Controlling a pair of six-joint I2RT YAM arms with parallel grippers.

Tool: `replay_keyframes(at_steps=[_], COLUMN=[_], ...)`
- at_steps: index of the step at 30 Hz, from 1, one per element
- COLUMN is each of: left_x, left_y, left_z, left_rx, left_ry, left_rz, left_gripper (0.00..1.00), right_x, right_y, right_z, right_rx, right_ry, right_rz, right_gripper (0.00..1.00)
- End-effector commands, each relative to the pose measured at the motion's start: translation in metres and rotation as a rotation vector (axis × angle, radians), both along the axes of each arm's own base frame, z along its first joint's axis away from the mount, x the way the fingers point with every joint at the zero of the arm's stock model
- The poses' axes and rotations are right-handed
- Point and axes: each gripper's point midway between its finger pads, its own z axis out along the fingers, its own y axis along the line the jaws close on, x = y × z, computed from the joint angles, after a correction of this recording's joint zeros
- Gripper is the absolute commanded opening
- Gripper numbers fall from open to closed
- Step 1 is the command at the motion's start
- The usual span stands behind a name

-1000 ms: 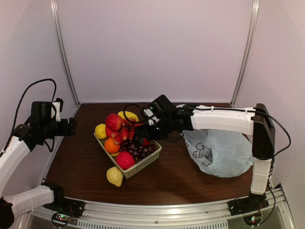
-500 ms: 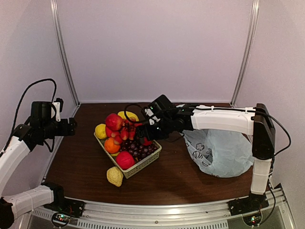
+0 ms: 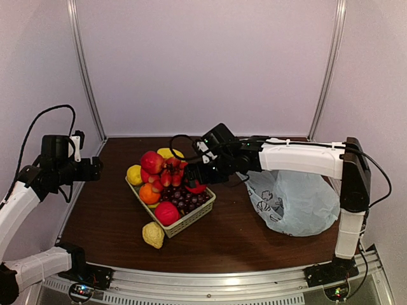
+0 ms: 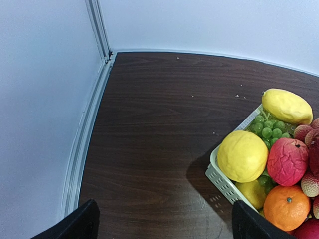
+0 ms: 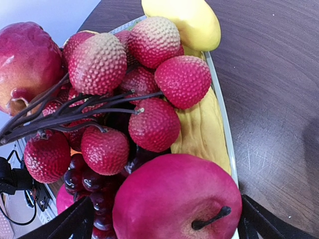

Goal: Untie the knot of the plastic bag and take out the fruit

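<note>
Cream plastic basket (image 3: 194,219) is heaped with lychees (image 5: 149,89), grapes (image 3: 187,200), an orange (image 3: 149,194) and a red apple (image 5: 174,199), which the right gripper (image 5: 164,219) straddles, jaws wide apart. Left gripper (image 4: 164,224) hangs with fingers spread, holding nothing. Pale blue plastic bag (image 3: 296,203) lies right of the basket.

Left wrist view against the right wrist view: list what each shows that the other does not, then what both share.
Only the left wrist view shows an orange, a round yellow fruit at the basket's corner, green grapes and the wall rail. Only the right wrist view shows dark purple grapes and a smooth red apple with its stem. Both show the basket, lychees, a long yellow fruit and the dark table.
</note>
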Motion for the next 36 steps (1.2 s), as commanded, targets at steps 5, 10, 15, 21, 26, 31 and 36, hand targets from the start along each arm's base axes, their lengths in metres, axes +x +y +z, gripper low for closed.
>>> replay_keyframes(at_steps=[5, 10, 15, 21, 26, 31, 36], left_x=[0.005, 0.005, 0.005, 0.005, 0.005, 0.005, 0.005], left_y=[-0.002, -0.002, -0.002, -0.003, -0.003, -0.003, -0.003], left_z=[0.006, 0.005, 0.004, 0.004, 0.004, 0.004, 0.004], left_rx=[0.000, 0.002, -0.001, -0.002, -0.002, -0.002, -0.002], left_ry=[-0.039, -0.037, -0.034, -0.033, -0.032, -0.034, -0.034], left_rz=[-0.016, -0.017, -0.019, -0.020, -0.020, -0.018, -0.019], left_gripper=[0.94, 0.94, 0.94, 0.94, 0.94, 0.94, 0.94], right_x=[0.003, 0.000, -0.008, -0.020, -0.020, -0.019, -0.019], right_y=[-0.013, -0.010, 0.000, 0.011, 0.013, 0.014, 0.013], right_z=[0.008, 0.011, 0.019, 0.018, 0.007, 0.001, -0.008], right_rx=[-0.007, 0.021, 0.071, 0.080, 0.074, 0.066, 0.046], right_ry=[-0.018, -0.014, -0.016, -0.018, -0.004, 0.003, 0.015], right_rz=[-0.031, -0.012, 0.037, 0.094, 0.090, 0.083, 0.082], right_gripper=[0.99, 0.99, 0.97, 0.96, 0.91, 0.80, 0.74])
